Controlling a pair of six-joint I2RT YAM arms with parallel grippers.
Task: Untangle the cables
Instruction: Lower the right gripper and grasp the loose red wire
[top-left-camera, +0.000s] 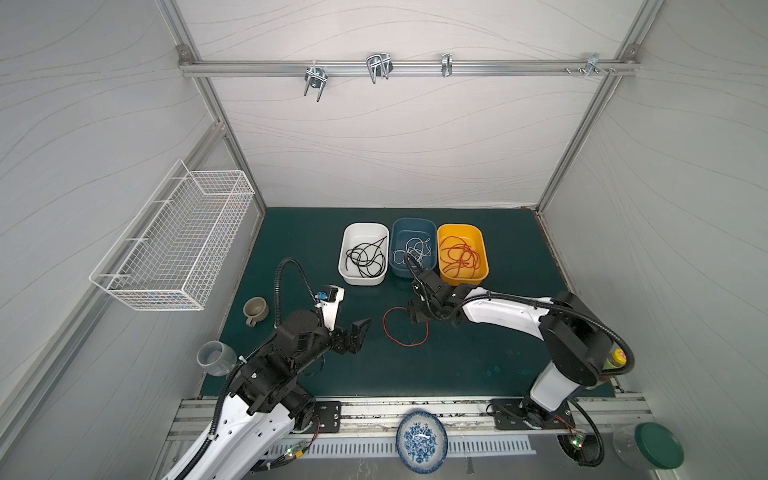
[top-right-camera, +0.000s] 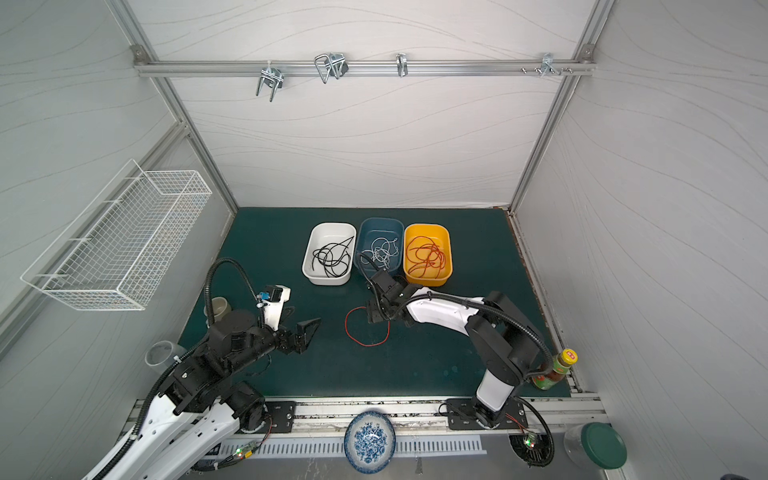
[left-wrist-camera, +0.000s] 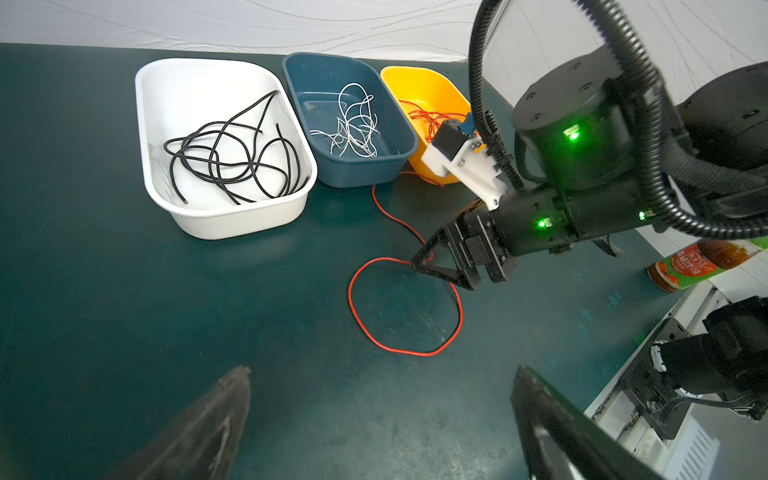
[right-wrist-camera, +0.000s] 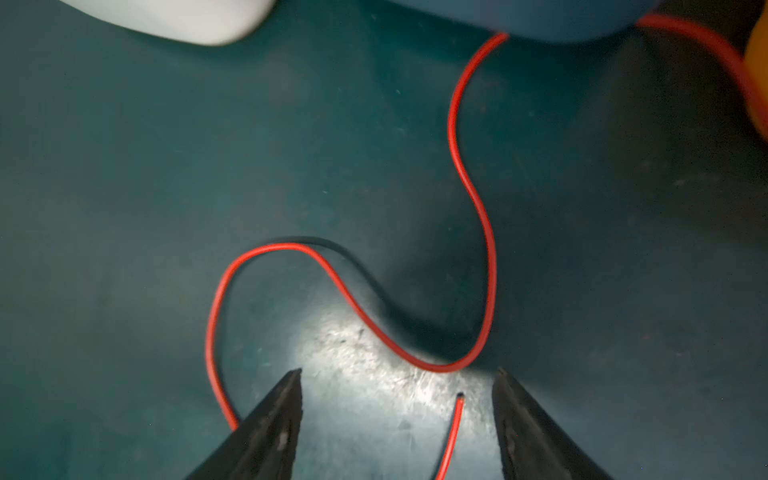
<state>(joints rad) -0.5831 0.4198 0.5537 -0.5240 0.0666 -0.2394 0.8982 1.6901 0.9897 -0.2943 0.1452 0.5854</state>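
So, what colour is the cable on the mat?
Red cable; clearest in the right wrist view.

Dark green counter (top-right-camera: 415, 365). Three trays in row at back:
- white tray (top-right-camera: 308, 266), black cables (top-right-camera: 330, 257) inside
- blue tray (top-right-camera: 368, 227), white cables (top-right-camera: 382, 251) inside
- yellow tray (top-right-camera: 448, 249), red cables (top-right-camera: 426, 257) inside

Loose red cable (top-right-camera: 346, 324) lies in open loop on counter, in front of blue tray. Right claw (top-right-camera: 377, 316) points down over loop's far edge; jaws open. Left claw (top-right-camera: 305, 316) has jaws spread wide, left of loop, apart from it. Patterned plate (top-right-camera: 370, 440) on front rail. Sauce bottle (top-right-camera: 555, 370) beside right arm base.
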